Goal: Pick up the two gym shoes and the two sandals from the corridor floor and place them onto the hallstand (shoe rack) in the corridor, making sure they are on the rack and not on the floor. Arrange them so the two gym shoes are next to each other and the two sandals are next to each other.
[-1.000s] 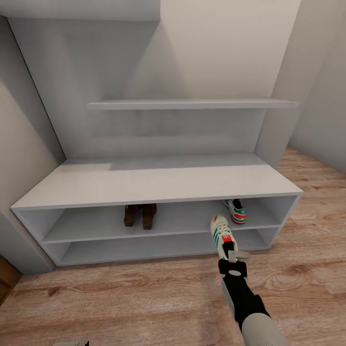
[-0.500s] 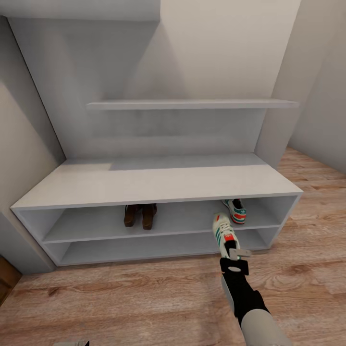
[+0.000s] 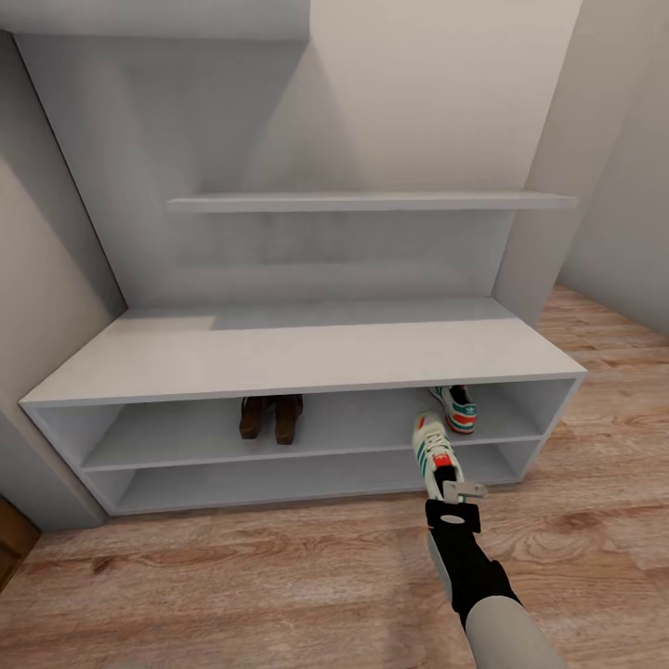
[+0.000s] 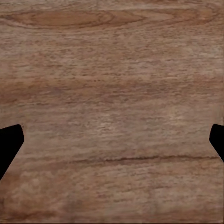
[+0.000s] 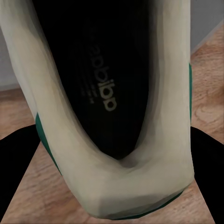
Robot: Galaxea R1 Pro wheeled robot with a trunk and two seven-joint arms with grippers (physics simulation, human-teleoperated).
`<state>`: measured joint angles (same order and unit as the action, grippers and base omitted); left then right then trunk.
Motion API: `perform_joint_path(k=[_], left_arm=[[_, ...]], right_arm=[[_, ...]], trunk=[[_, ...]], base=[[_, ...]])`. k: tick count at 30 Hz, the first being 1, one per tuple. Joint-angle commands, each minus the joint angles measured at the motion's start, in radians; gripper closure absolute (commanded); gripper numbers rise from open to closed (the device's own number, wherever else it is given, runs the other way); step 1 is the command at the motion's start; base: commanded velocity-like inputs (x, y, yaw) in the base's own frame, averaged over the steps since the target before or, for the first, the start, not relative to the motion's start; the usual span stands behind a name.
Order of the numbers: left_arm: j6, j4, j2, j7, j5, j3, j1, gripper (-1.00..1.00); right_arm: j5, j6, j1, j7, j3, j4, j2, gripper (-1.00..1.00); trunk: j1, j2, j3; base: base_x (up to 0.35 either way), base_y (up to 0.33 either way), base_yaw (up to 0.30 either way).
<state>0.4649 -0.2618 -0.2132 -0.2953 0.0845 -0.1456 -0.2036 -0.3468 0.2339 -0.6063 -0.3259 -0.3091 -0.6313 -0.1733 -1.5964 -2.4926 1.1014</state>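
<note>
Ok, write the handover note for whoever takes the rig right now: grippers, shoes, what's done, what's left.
Right gripper: shut on the heel of the second gym shoe, held in front of the hallstand, toe toward the upper open shelf.
Left gripper: open, over the corridor floor, nothing in it.
Done: both sandals side by side on the upper open shelf; first gym shoe on the same shelf, toward the right.
Left: slide the held shoe in beside the first one, then let go.
</note>
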Motion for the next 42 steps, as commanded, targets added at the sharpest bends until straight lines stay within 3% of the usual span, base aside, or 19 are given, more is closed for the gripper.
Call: perform_joint_path(k=[1, 12, 26, 40, 41, 42], left_arm=[[0.0, 0.001, 0.0, -0.01, 0.009, -0.003, 0.004, -1.0], [0.0, 0.001, 0.0, -0.01, 0.009, -0.003, 0.009, -1.0], [0.001, 0.001, 0.0, -0.01, 0.011, -0.003, 0.01, -1.0], [0.001, 0.001, 0.002, -0.01, 0.012, -0.003, 0.01, -1.0], [0.001, 0.001, 0.002, -0.01, 0.012, -0.003, 0.01, -1.0], [0.001, 0.001, 0.002, -0.01, 0.012, -0.003, 0.01, -1.0]], right_arm=[[-0.011, 0.007, 0.0, 0.001, -0.004, -0.002, -0.001, 1.0], [-0.009, 0.023, -0.001, -0.001, -0.003, -0.017, -0.001, 1.0], [-0.009, 0.101, -0.071, -0.005, -0.002, -0.024, -0.001, 1.0], [-0.009, 0.179, -0.073, -0.005, -0.003, -0.033, -0.001, 1.0], [-0.009, 0.251, -0.073, -0.005, -0.003, -0.034, -0.001, 1.0], [-0.009, 0.251, -0.073, -0.005, -0.004, -0.034, -0.001, 1.0]], trunk=[[0.0, 0.0, 0.001], [0.0, 0.0, 0.001], [0.0, 0.0, 0.001], [0.0, 0.0, 0.001], [0.0, 0.0, 0.001], [0.0, 0.0, 0.001]], base=[[0.0, 0.0, 0.0], [0.0, 0.0, 0.0], [0.0, 0.0, 0.0], [0.0, 0.0, 0.0], [0.017, 0.0, 0.0], [0.088, 0.0, 0.0]])
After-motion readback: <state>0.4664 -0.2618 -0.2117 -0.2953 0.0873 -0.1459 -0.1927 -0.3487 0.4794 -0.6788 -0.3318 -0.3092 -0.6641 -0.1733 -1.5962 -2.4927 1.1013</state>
